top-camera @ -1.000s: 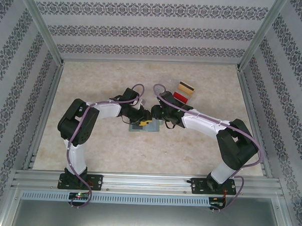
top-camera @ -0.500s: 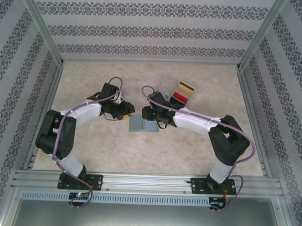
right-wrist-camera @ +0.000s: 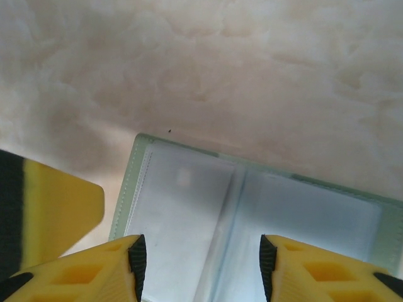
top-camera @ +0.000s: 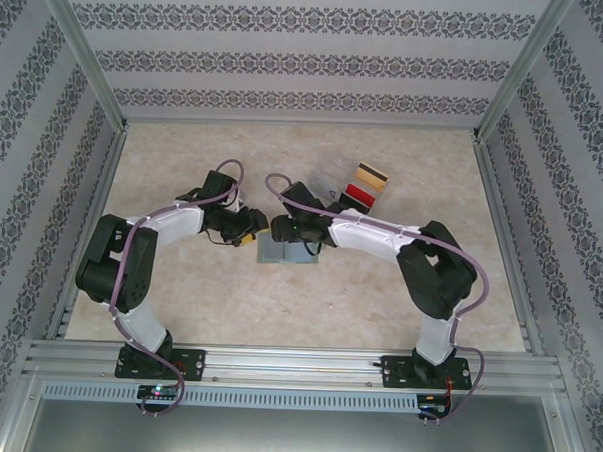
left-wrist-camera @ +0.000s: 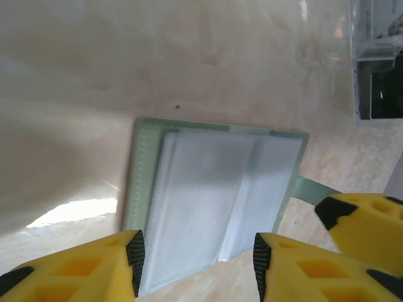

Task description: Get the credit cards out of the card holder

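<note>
The card holder [top-camera: 290, 254] lies open and flat on the bench [top-camera: 184, 161], at about its middle. Its grey-green rim frames pale bluish inner pockets that face up.

The left pincer [left-wrist-camera: 196, 258] hovers at the holder's left side, low over the bench. Its yellow fingers [left-wrist-camera: 69, 267] are spread and pinch nothing. In the left wrist view the holder's near edge runs across the gap between them.

The right pincer [right-wrist-camera: 201, 261] hangs over the holder's far edge, just beside the left pincer. Its fingers [right-wrist-camera: 327, 274] are also spread wide and empty, and the holder's centre fold shows between them in the right wrist view. In that view one black-tipped finger of the left pincer stands just off the holder's left edge. In the left wrist view a finger of the right pincer sits just off the holder's right edge.

The red card [top-camera: 358, 193] lies in a clear tray beyond the holder's far right corner, apart from it. The tan card [top-camera: 372, 175], with its dark stripe, lies just beyond the red one, farther from the holder. I cannot tell whether the two touch. The clear tray [top-camera: 332, 177] sits on the far side of the holder, with these two cards in its right part.
</note>
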